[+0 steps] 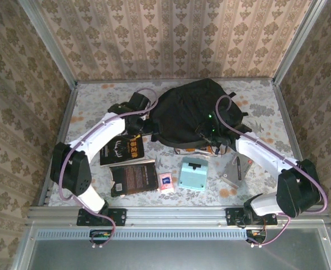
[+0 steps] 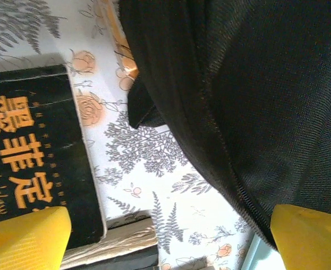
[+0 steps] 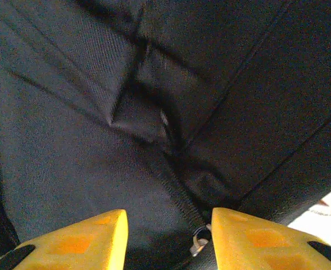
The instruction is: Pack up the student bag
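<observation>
The student bag is a large black fabric backpack lying at the back middle of the table. My left gripper is at its left side. In the left wrist view this gripper stands open over tablecloth and books, with the bag's edge and zip seam to the right. My right gripper is pressed low against the bag's front right. In the right wrist view its yellow fingers are apart over the black fabric. A small metal zip pull lies just inside the right finger, not clamped.
A black book with orange characters and a dark book lie left of centre. A small pink packet, a teal box and a grey wedge-shaped item lie along the front. An orange-edged item pokes out under the bag.
</observation>
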